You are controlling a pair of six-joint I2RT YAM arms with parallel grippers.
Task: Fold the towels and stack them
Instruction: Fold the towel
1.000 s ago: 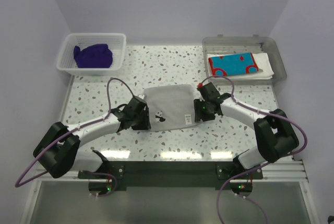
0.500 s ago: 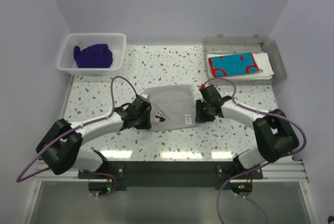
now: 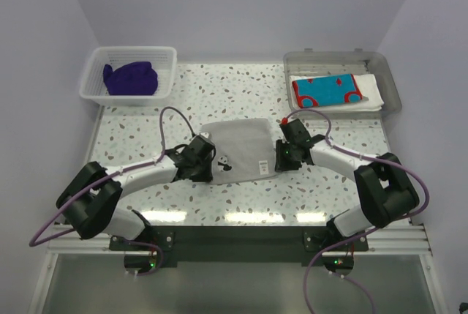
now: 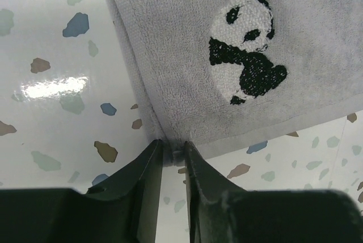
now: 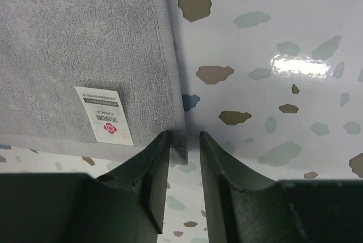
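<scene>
A grey towel (image 3: 238, 149) with a panda motif (image 4: 244, 50) lies flat mid-table. My left gripper (image 3: 210, 170) is at its near-left corner, and the left wrist view shows the jaws (image 4: 173, 149) closing on that corner of the grey cloth (image 4: 227, 16). My right gripper (image 3: 277, 162) sits at the near-right corner. There the jaws (image 5: 184, 141) stand open around the hem of the towel (image 5: 85, 39), the left finger touching it and the right one apart. A dark purple towel (image 3: 131, 78) is bunched in the basket. A turquoise-and-red towel (image 3: 325, 89) lies folded on a white one (image 3: 371, 96).
The white slatted basket (image 3: 131, 52) stands at the back left. A clear grey tray (image 3: 384, 65) at the back right holds the folded stack. A white care label (image 5: 103, 115) is sewn near the right corner. Speckled tabletop (image 3: 241, 94) surrounds the grey towel.
The left arm stayed at the towel's near-left corner and its jaws narrowed onto it. The right jaws narrowed around the near-right corner. The towel stayed in place.
</scene>
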